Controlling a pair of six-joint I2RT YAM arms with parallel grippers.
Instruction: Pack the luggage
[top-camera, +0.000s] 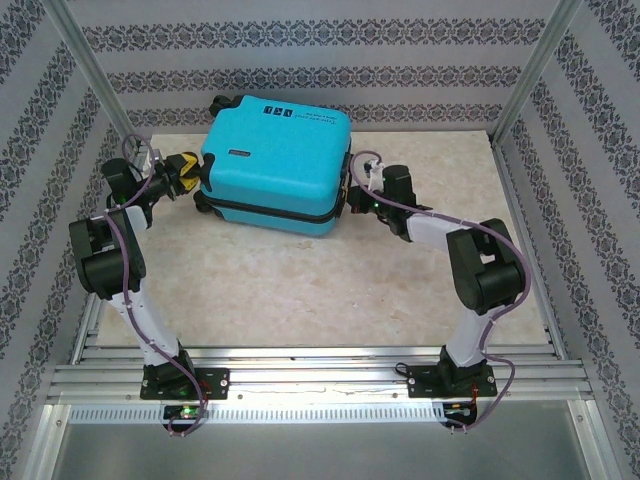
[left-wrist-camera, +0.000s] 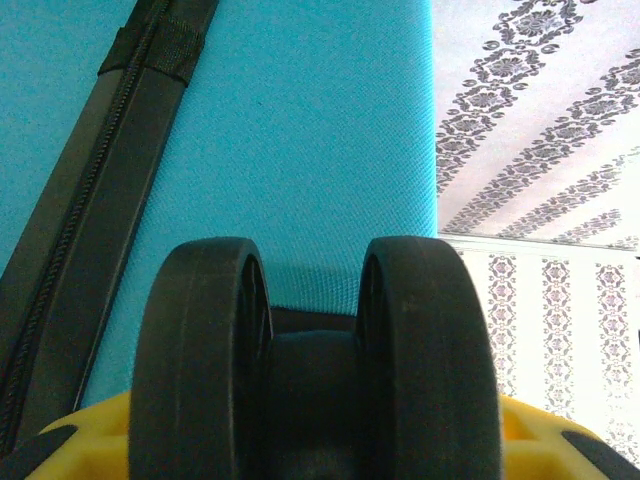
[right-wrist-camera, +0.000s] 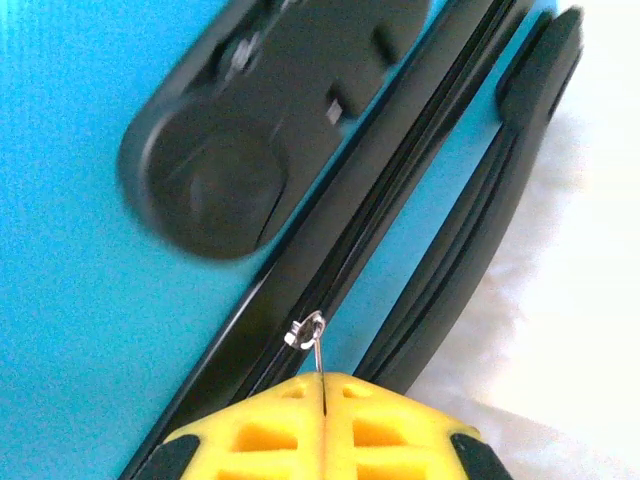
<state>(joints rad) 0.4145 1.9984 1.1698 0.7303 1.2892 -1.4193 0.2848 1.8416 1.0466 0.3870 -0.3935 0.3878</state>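
Note:
The luggage (top-camera: 275, 165), a turquoise hard-shell suitcase, lies closed on its side at the back of the table. My left gripper (top-camera: 190, 172) is at its left end. In the left wrist view its yellow fingers (left-wrist-camera: 95, 445) sit on either side of a black double wheel (left-wrist-camera: 430, 360), gripping it, with my left gripper (left-wrist-camera: 315, 445) centred on the hub. My right gripper (top-camera: 352, 197) is at the suitcase's right end. There my right gripper (right-wrist-camera: 322, 385) is shut on the thin metal zipper pull (right-wrist-camera: 308, 332) on the black zip track (right-wrist-camera: 400, 170).
The beige table (top-camera: 300, 290) lies open in front of the suitcase. A black lock housing (right-wrist-camera: 230, 150) and a black carry handle (right-wrist-camera: 480, 220) flank the zip. Metal frame posts (top-camera: 95, 70) and patterned walls enclose the space.

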